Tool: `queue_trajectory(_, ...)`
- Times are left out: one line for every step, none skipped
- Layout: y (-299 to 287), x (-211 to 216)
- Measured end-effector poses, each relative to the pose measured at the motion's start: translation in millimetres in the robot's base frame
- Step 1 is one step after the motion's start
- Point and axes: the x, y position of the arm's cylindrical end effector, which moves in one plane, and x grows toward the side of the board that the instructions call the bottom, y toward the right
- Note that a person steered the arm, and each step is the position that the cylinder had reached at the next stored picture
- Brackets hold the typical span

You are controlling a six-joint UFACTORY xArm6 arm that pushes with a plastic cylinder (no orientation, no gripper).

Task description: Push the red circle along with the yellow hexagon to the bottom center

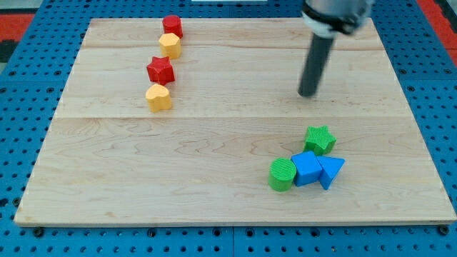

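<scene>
Rod tip (308,93) touching nothing, upper right; red circle (172,26) touching yellow hexagon (170,46), far off, upper left.

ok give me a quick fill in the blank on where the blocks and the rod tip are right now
1. The red circle touches the yellow hexagon near the view's ____ edge.
2. The block directly above the yellow heart is the red ____.
3. My tip is above the green ____, touching no block.
4. The blue cube sits between the green cylinder and the blue ____.

Missing words: top; star; star; triangle
</scene>
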Motion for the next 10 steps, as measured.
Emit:
queue_trajectory(-38.5,-96.5)
queue_trajectory(-75.7,-163.9)
queue_trajectory(-124.0,-164.3)
queue_trajectory(-154.6,-164.2)
queue_trajectory(-179.9,-165.1)
queue_trajectory(-222.1,-164.2)
queue_trajectory(-247.2,-161.8)
queue_trajectory(-228.4,-124.3)
queue_trajectory(-202.9,-79.8)
queue_trajectory(-170.3,-28.7)
